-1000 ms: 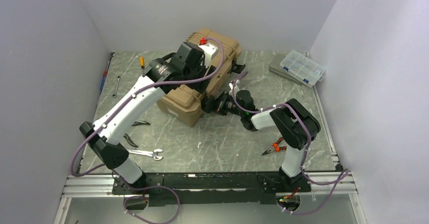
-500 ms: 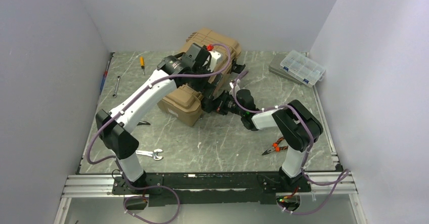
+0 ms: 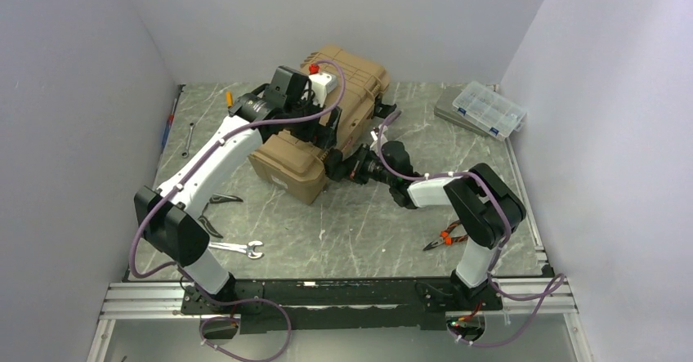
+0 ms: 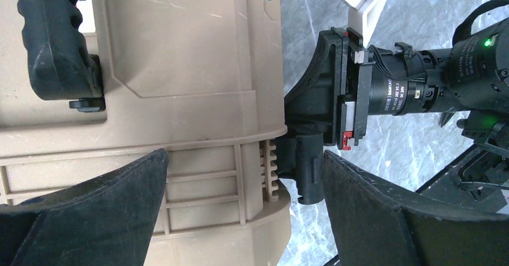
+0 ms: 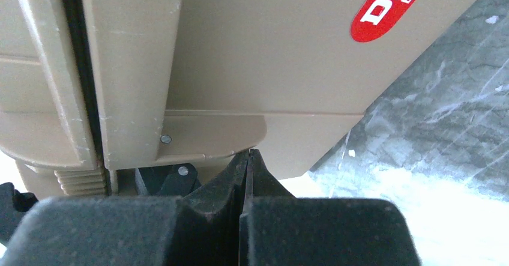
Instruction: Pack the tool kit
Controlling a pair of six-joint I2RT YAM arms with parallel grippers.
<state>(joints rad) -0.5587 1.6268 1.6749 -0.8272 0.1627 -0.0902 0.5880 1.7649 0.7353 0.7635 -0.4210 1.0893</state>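
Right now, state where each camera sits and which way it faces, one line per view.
Top external: high, behind left arm and right arm, facing down on table and toolbox.
Left wrist: over the toolbox lid, facing down; left gripper, open, frames the bottom.
Right wrist: low beside the toolbox, facing its side and red label; right gripper, shut, below.
Shared: top external and left wrist both show the right gripper at the toolbox's side.
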